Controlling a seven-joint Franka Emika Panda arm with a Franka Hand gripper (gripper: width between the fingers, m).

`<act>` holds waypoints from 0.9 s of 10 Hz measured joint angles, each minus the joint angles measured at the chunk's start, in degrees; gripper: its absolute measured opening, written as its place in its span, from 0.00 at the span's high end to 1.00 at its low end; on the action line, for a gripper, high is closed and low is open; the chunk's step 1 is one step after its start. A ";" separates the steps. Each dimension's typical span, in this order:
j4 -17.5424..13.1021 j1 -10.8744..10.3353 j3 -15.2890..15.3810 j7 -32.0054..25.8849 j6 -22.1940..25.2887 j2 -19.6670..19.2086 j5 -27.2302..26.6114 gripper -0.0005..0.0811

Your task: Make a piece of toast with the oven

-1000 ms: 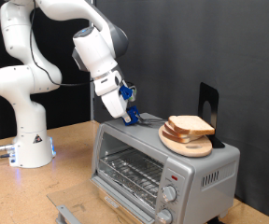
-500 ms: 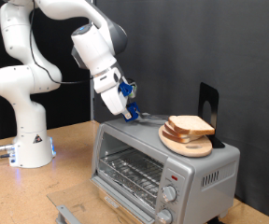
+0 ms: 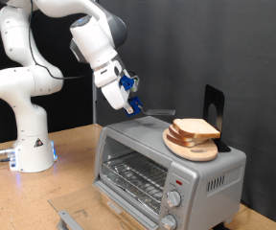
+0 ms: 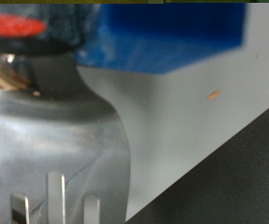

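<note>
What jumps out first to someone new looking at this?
The gripper hovers above the oven top, gripping a metal spatula. The slices of toast sit on a round wooden plate on the oven's roof, toward the exterior view's right. The oven door hangs open, rack bare.

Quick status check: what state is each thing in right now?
oven: door down and open, wire rack bare.
slices of toast: lying on the round wooden plate on top of the oven.
gripper: above the oven top, shut on a spatula.
</note>
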State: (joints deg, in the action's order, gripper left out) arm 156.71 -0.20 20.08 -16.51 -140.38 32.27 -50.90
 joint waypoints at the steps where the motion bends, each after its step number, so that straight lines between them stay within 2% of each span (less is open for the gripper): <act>1: 0.03 0.00 0.00 -0.12 -0.01 -0.06 -0.06 0.57; 3: -0.09 -0.01 -0.94 -1.41 -0.08 0.01 -1.52 0.57; 6: -1.32 0.70 -5.26 -4.16 0.19 -0.19 -1.46 0.57; 9: -4.48 3.99 -8.10 -8.34 -0.14 -3.54 2.95 0.57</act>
State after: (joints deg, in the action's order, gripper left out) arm 152.23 3.79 11.99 -24.85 -140.51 28.73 -47.95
